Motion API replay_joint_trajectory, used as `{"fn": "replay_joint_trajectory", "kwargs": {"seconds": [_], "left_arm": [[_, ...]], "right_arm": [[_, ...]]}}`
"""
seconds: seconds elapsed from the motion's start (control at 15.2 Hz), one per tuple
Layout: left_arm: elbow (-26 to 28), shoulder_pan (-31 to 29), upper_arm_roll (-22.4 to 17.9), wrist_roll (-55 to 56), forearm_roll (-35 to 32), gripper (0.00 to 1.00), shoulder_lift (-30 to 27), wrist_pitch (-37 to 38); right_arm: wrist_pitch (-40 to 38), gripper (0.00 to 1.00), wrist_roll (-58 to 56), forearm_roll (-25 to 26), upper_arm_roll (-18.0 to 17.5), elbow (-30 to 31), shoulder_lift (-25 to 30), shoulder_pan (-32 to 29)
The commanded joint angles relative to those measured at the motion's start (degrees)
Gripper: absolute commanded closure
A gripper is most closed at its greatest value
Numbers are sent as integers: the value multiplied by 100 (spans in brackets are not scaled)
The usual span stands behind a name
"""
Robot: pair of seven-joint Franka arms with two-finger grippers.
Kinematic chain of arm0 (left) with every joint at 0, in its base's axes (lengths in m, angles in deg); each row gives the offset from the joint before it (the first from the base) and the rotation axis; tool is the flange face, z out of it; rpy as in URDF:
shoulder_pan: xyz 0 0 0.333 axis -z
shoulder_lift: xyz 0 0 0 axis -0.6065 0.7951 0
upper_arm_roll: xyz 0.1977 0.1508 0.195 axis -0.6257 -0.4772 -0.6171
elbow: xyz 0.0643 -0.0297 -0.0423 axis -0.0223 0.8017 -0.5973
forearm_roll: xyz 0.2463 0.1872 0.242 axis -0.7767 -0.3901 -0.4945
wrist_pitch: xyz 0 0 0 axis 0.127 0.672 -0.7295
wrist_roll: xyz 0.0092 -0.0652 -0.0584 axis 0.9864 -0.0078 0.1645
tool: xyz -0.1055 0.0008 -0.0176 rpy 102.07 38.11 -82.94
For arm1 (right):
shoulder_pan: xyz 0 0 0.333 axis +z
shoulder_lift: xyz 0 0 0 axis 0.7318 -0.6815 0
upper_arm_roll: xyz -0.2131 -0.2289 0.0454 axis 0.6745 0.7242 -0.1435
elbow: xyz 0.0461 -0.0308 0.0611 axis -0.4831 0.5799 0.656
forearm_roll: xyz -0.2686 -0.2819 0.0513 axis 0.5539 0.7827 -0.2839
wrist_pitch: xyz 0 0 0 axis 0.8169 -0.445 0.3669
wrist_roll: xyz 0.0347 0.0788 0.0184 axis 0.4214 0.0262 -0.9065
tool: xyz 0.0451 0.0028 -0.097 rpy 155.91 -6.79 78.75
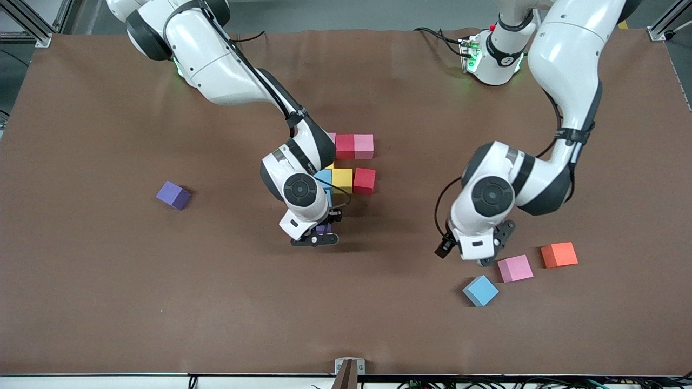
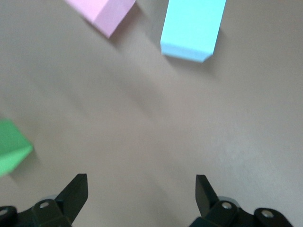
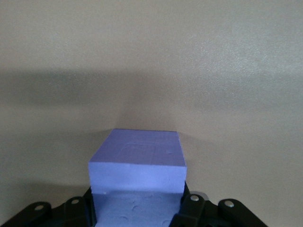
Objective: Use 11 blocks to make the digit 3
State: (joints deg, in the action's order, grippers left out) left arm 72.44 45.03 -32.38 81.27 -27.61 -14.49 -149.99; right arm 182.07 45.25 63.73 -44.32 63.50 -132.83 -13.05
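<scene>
right claw (image 1: 316, 233) clamped on a purple block (image 3: 137, 163) over counter (image 1: 108, 297), left claw (image 1: 489, 254) wide apart beside pink block (image 1: 515, 268)

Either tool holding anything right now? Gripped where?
Right tool grips a purple block by two opposite side faces. Left tool is open, empty.
</scene>
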Motion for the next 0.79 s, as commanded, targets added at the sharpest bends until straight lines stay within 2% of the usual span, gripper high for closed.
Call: {"fn": "replay_joint_trajectory", "kwargs": {"seconds": [0.0,0.2,0.46,0.72], "left_arm": [[-355,-189,5,-850,-20,0,232,140],[-583,-373,-311,-1746,6,0,416,123],[-1215,-514,-470,-2714,6,0,864,61],[-1603,-532,-453,-2831,50,0,1312,-473]], "right_arm": [[-91,71,190,-43,-185,447,-112,-33],[-171,71,226,-122,-221,420,-112,-42],[-205,71,156,-123,-221,420,-112,-42],[-214,68,7,-87,-221,394,-112,-85]]}}
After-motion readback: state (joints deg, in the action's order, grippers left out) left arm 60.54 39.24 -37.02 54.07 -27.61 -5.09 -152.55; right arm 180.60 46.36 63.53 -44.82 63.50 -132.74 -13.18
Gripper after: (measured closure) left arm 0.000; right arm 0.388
